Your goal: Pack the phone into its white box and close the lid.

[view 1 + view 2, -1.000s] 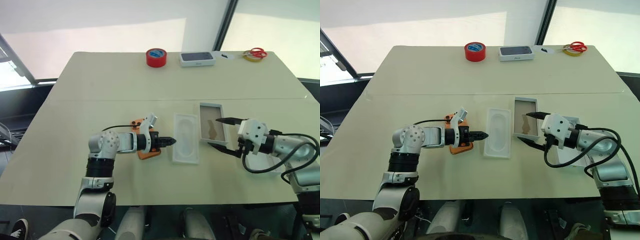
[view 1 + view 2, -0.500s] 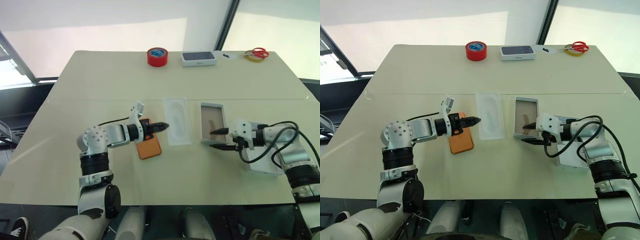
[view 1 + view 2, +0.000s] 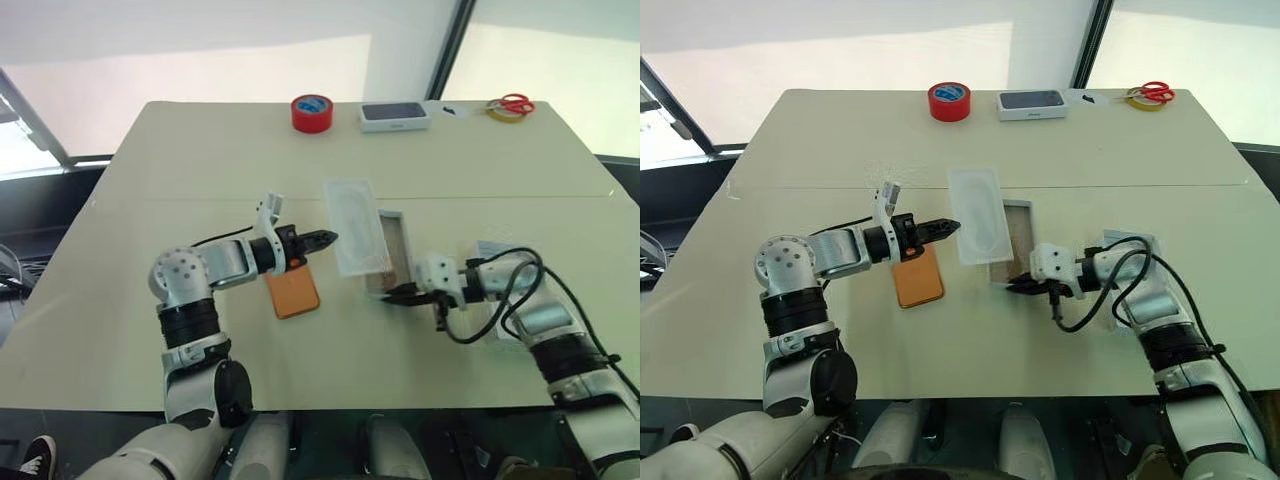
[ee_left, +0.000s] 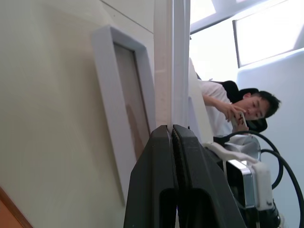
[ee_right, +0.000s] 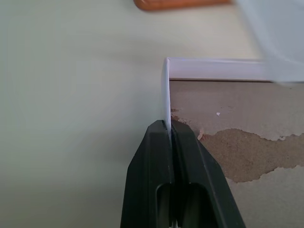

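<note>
Nearest on the tabletop, the phone is seen lying flat and free, its long axis running roughly 6 to 12 o'clock. Level with it, the right pincer is pressed together on the near wall of the box, which is open, lies at 3 o'clock of the phone and runs almost parallel to it. What is judged to be the lid is glimpsed at 3 o'clock of the box, partly hidden by the right arm. A little farther, the left pincer is pinched shut on the edge of the tray, which is held raised over the box's left side. The phone lies at 7 o'clock of that pincer, so the left arm is judged the nearer.

Counted: one phone, one box, one tray; along the far edge, one red tape roll, one dark-topped box and one pair of scissors.
</note>
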`<state>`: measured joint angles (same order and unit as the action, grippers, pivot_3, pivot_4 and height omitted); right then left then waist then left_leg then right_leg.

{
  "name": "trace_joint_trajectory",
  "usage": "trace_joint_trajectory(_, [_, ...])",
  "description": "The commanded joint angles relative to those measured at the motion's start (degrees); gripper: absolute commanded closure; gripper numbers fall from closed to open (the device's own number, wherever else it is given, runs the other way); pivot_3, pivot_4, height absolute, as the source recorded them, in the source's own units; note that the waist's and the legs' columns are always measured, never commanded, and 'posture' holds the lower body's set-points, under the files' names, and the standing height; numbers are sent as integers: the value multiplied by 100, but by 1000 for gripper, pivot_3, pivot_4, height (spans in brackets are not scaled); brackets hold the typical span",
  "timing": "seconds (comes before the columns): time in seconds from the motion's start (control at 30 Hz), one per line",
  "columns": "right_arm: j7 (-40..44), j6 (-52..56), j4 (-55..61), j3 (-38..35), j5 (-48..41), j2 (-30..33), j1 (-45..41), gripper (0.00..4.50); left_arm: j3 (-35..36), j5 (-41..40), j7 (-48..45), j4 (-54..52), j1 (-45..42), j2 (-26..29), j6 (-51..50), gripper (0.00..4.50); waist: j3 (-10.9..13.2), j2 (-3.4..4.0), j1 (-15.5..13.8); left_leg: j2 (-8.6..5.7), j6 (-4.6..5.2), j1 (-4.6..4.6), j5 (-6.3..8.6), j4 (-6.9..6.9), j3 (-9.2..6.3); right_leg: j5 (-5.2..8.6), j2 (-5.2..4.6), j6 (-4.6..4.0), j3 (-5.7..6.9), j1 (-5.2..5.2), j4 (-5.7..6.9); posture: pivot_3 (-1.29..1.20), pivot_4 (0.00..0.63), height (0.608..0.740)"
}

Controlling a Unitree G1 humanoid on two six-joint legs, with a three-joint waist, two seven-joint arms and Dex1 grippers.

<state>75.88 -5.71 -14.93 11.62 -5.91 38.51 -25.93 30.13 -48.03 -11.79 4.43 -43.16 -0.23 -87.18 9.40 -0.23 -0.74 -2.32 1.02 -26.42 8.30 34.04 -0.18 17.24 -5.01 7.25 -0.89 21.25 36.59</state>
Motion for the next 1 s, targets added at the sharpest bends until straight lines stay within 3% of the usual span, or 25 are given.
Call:
trace_joint_trajectory(0.03, [-302,318,497,-114,-99,-70,46,4434,-117,-82,-48,-42,-72,15,105,4500,0,-1,-3,0,-1,2,0,3,0,0,0,0,1,0,1,0,150,738])
trace_joint_trajectory(0.13, [-497,495,598,-165,-103,-86,63,4434,-232,-46,-76,-49,-40,0,225,4500,1,-1,-3,-1,-1,2,-1,6,0,0,-1,-2,0,4,2,0,150,738])
trace_joint_trajectory(0.37, [-641,464,1032,-563,-270,274,332,1088,-636,-11,-225,-34,95,123,447,4500,1,-1,-5,0,-2,-1,-1,-5,0,1,-2,-2,-4,5,2,0,150,738])
trace_joint_trajectory(0.6, [-881,126,414,-1244,-245,989,709,1088,-996,-31,-730,522,33,364,666,4500,1,-1,1,-1,-1,1,-1,-4,1,4,-5,-9,-7,0,-3,0,150,738])
trace_joint_trajectory(0.87, [-1206,21,388,-1417,-318,993,768,1088,-2244,667,-1943,1670,-365,821,1625,4500,1,-1,5,-1,-1,-2,-1,-6,2,11,-4,-21,-10,5,-3,0,150,738])
trace_joint_trajectory(1.0, [-1311,26,506,-1451,-317,996,896,1088,-2509,923,-2326,2265,-659,853,1954,4500,1,-1,-2,-1,0,-4,-1,-5,2,12,-7,-24,-9,4,-7,0,150,738])
